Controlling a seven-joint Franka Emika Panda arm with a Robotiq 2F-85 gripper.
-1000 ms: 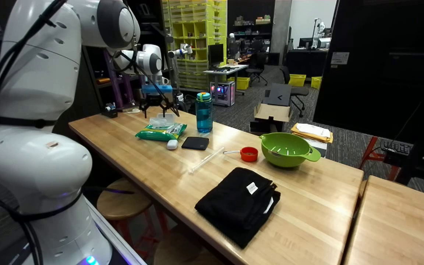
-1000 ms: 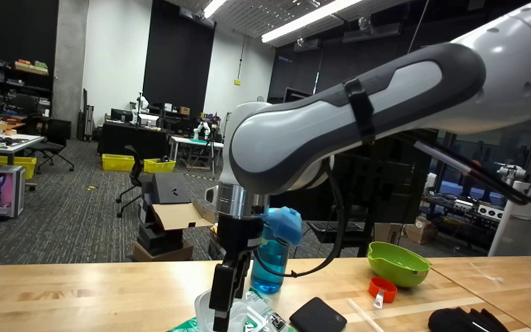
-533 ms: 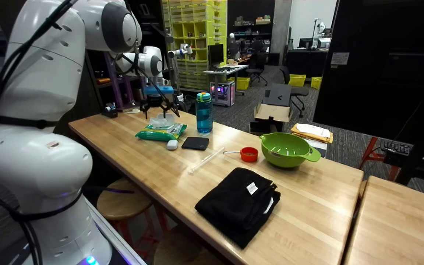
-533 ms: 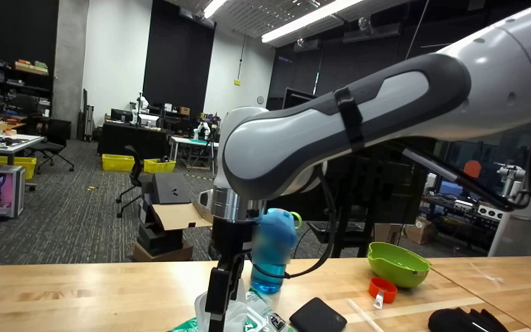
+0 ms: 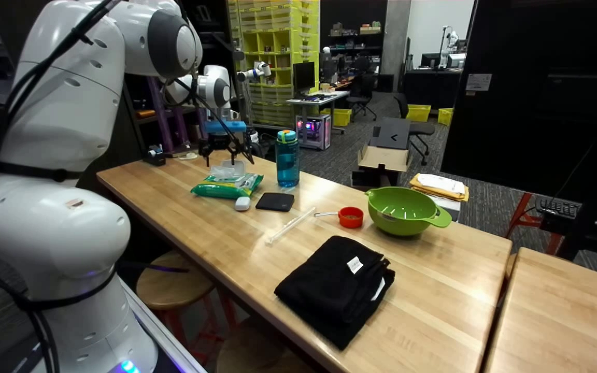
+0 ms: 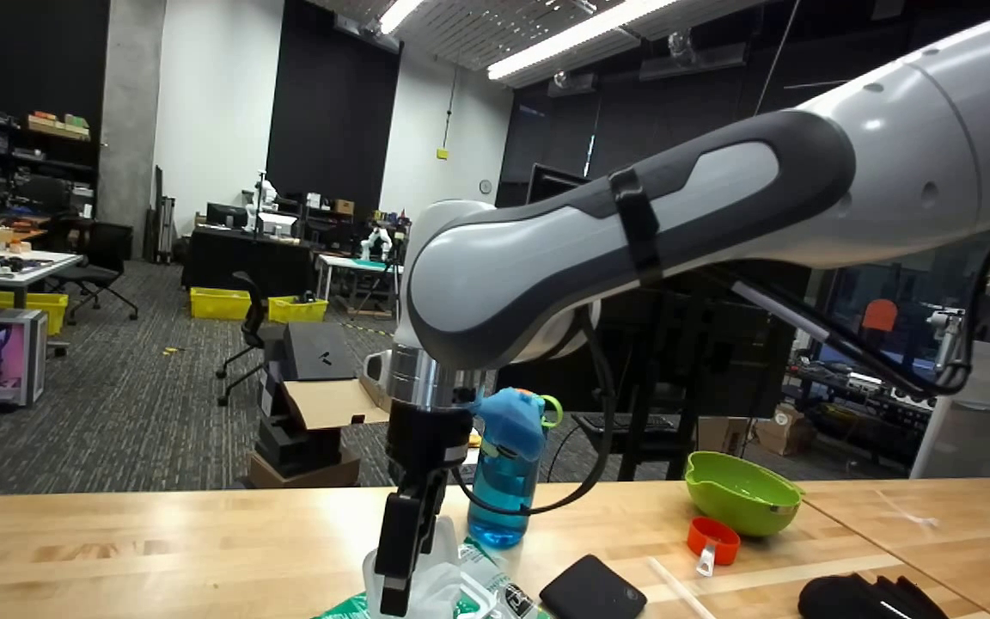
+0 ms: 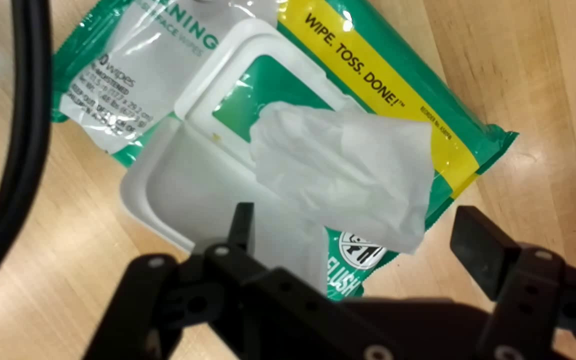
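1. Just below the black two-fingered gripper (image 7: 361,232), a thin, white, crumpled wipe (image 7: 343,165) pokes from a soft green, white and yellow plastic packet (image 7: 368,65); from the wrist, it shows in the gap between the fingertips and beyond.
2. Fingers spread wide, and nothing in their grip! No contact with the wipe shows.
3. That packet slants, long axis running upper left to lower right in the wrist view, its rounded white plastic lid (image 7: 203,180) folded open.
4. Big letters on the yellow: "WIPE. TOSS. DONE!" "WIPES" reads on the white, "FLUSH" near one end; finer print blurs.
5. Outward on the pale wooden table (image 5: 215,228): an upright, translucent blue bottle (image 5: 288,166) near the packet, a small, rounded white case (image 5: 242,203), a flat black square pouch (image 5: 275,201), emblem unreadable.
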